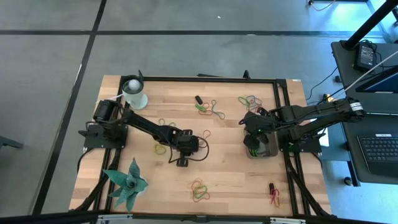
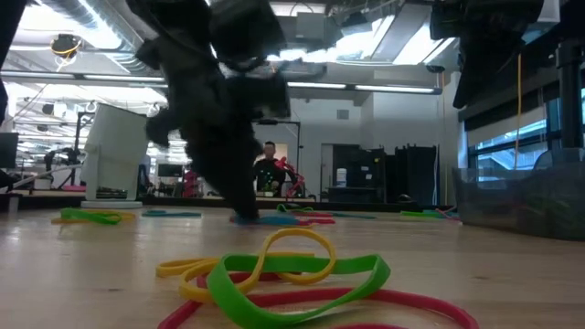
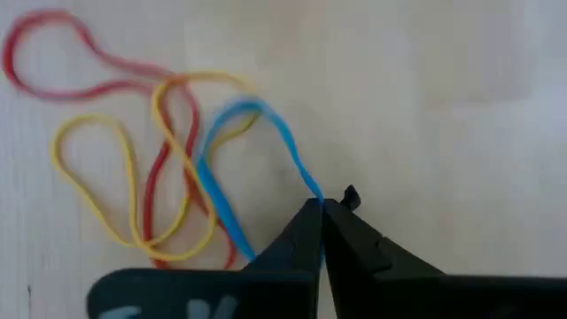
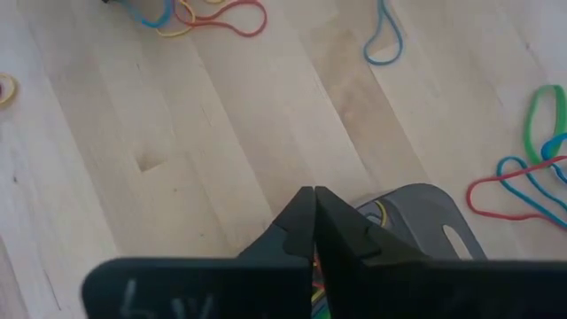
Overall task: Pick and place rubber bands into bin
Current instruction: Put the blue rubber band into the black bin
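Left gripper (image 3: 321, 208) is pinching shut on a blue rubber band (image 3: 232, 159) mid-surface, ready to lift it for the bin (image 4: 423, 217); right gripper (image 4: 314, 199), closed and seemingly empty, is waiting over the bin.

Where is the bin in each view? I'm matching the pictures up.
High view: the bin is right of centre, under the right pincer.
Low view: likely the dark shape at the right edge.
Left wrist view: not in it.
Right wrist view: just past the shut pincer's tips.
Shared landmark: the right pincer.

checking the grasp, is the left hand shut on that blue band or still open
Shut on it. In the left wrist view the left hand has its fingertips pressed together, with the blue rubber band pinched between them on the table.
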Controlling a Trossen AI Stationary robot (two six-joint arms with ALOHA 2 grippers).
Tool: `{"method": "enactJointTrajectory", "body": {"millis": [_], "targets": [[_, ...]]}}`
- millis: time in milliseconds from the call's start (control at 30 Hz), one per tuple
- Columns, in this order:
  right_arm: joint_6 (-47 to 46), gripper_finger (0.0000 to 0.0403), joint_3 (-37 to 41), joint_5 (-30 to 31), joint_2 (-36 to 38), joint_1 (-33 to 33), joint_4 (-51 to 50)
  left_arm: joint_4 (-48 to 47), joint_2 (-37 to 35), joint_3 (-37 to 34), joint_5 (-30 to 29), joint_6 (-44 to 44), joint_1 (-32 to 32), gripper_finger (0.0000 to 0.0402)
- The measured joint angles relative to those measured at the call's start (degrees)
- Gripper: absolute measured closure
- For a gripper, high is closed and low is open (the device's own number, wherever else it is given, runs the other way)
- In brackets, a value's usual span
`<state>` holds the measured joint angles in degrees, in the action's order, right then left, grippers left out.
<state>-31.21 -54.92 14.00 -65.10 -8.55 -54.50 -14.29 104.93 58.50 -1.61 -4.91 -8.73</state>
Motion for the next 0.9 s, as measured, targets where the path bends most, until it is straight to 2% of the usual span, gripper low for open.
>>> {"method": "enactJointTrajectory", "body": {"millis": [233,433,567,733,900], "targets": [[0.1,0.0396,0.0,0.0,0.0,0.0,-0.8,0.0,-7.0,1.3,-2.8,-0.3,0.1,0.0399],[1.1,0.0399,-0.5,0.4,0.0,0.0,-4.3,-2.6,-8.6,9.9,-7.1,5.5,0.5,0.0399],[1.5,0.0401,-2.7,5.2,0.5,0.5,-9.7,-2.1,-6.6,16.8,-8.0,10.1,2.2,0.0399],[3.7,0.0401,-7.5,10.3,3.0,3.9,-11.3,-1.5,-0.4,24.6,-7.5,12.2,5.0,0.0398],[7.5,0.0402,-11.6,10.6,6.1,8.5,-9.5,3.2,9.0,33.9,-2.7,14.1,6.5,0.0398]]}}
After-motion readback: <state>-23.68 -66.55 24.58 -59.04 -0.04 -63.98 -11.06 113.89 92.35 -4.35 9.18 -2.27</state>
